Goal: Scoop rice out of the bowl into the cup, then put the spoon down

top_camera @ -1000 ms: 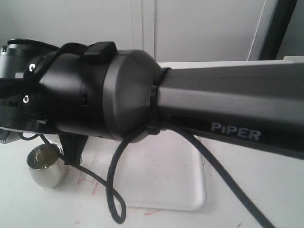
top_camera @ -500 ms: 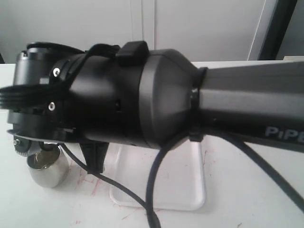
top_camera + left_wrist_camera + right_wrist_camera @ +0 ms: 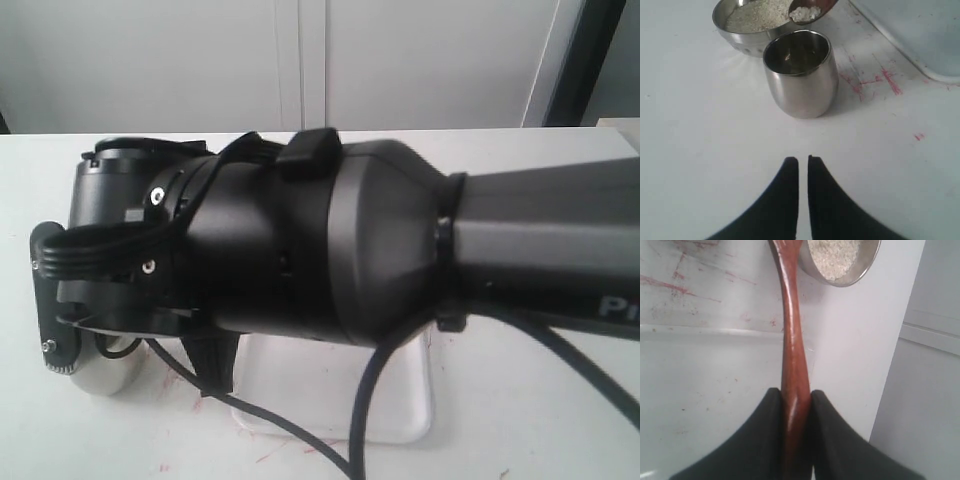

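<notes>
Two grippers are in view. The right gripper (image 3: 794, 394) is clamped on the thin handle of the spoon (image 3: 790, 325). The spoon's oval head carries a small heap of rice (image 3: 805, 13) above the rim of the bowl (image 3: 740, 42), close to the cup (image 3: 802, 85). More rice lies in the bowl. The cup stands upright on the white table (image 3: 700, 125), just beside the bowl. The left gripper (image 3: 803, 161) hangs over the table near the cup, its jaws almost together and holding nothing. A white tray (image 3: 920, 35) lies near the cup.
</notes>
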Motion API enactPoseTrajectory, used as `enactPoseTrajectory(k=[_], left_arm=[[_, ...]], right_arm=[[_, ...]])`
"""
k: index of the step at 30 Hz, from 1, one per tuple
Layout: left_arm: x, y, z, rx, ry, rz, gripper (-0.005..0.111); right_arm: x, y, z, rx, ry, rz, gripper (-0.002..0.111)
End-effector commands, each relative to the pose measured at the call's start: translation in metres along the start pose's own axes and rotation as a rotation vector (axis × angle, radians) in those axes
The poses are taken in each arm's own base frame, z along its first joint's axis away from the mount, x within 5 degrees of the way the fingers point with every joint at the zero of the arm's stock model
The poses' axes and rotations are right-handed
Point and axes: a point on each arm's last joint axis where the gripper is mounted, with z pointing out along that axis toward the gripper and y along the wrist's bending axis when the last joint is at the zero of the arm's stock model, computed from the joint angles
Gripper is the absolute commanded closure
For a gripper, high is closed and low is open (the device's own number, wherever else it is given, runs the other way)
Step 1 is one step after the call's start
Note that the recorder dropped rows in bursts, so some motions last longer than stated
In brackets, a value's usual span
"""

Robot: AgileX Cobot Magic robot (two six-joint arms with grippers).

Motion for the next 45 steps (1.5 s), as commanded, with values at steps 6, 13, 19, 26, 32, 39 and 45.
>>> enactPoseTrajectory(k=[6,13,19,26,32,39,45], left_arm=[[0.002,-0.001,0.000,0.011,0.003,-0.005,0.092],[0.002,-0.001,0.000,0.011,0.003,-0.005,0.092],[0.002,-0.001,0.000,0.011,0.003,-0.005,0.092],[0.002,-0.001,0.000,0.011,0.003,-0.005,0.092],[0.002,-0.001,0.000,0.011,0.003,-0.005,0.092],[0.002,-0.001,0.000,0.011,0.003,-0.005,0.092],[0.002,-0.001,0.000,0.011,0.003,-0.005,0.092]], right_arm=[[-0.003,-0.001,-0.005,0.017,-0.041,-0.075,0.108],[-0.004,-0.002,-0.005,0.031,-0.050,-0.148,0.108],[-0.004,-0.008,-0.005,0.099,-0.041,-0.216,0.108],[-0.005,-0.009,-0.005,0.116,-0.045,-0.297,0.108],[-0.007,-0.010,0.000,0.150,-0.031,-0.358,0.108],[-0.010,-0.009,0.004,0.166,-0.026,-0.505,0.108],[-0.012,-0.009,0.004,0.180,-0.041,-0.519,0.108]])
